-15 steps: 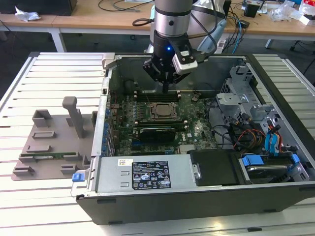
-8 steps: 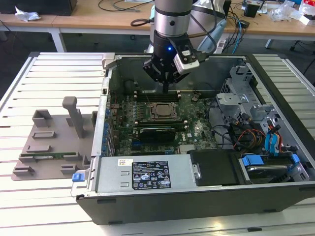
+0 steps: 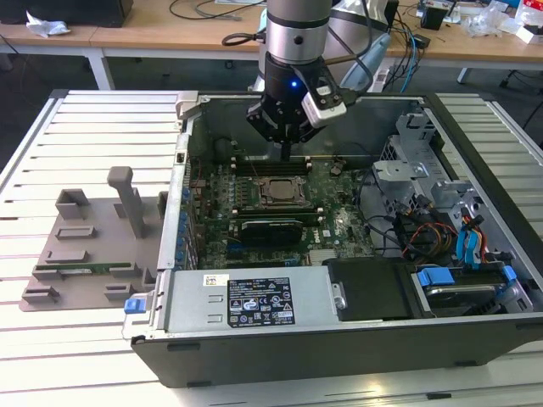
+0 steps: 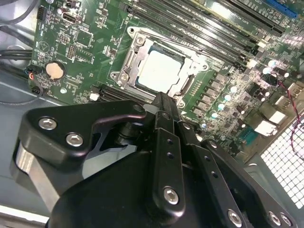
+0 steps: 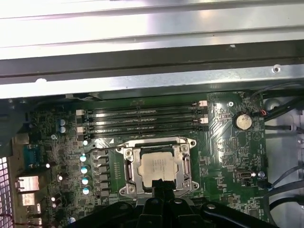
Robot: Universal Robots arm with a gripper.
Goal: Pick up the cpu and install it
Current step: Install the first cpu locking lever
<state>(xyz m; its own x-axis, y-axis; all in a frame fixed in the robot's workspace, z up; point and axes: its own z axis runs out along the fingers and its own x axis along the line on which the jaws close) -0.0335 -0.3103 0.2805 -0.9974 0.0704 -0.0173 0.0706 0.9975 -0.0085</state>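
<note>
So the cpu (image 4: 160, 71) is sitting flat in the motherboard socket (image 4: 159, 66) right now, silver-grey square top facing up, with the metal socket frame (image 5: 158, 168) wrapping around all four sides of it in both wrist views. The gripper (image 4: 167, 108) is hanging right over the socket's edge, its black fingers (image 4: 166, 114) pressed together into one narrow blade with nothing clamped between them, and the tip is pointing down at the near rim of the chip; I can't really tell whether it's touching the frame or floating just above. In the exterior view the gripper (image 3: 285, 153) is reaching down into the open computer case (image 3: 356, 339), just above the socket (image 3: 277, 192) in the middle of the green motherboard (image 3: 331, 225). The board is looking busy, loaded with tiny parts, a row of long black memory slots (image 5: 142, 121) lying beside the socket, a round coin battery (image 5: 242, 120) near one corner, and small shiny capacitors (image 5: 84, 168) lining up along the other side. The case is a dark metal box lying on its side on a white slatted table (image 3: 93, 153), holding a power supply (image 3: 254, 301) with a big label, and a bundle of coloured cables (image 3: 424, 233) towards the exterior view's right. A grey plastic tray (image 3: 89, 246) is sitting on the table off at the exterior view's left, well apart from the case's inside.
</note>
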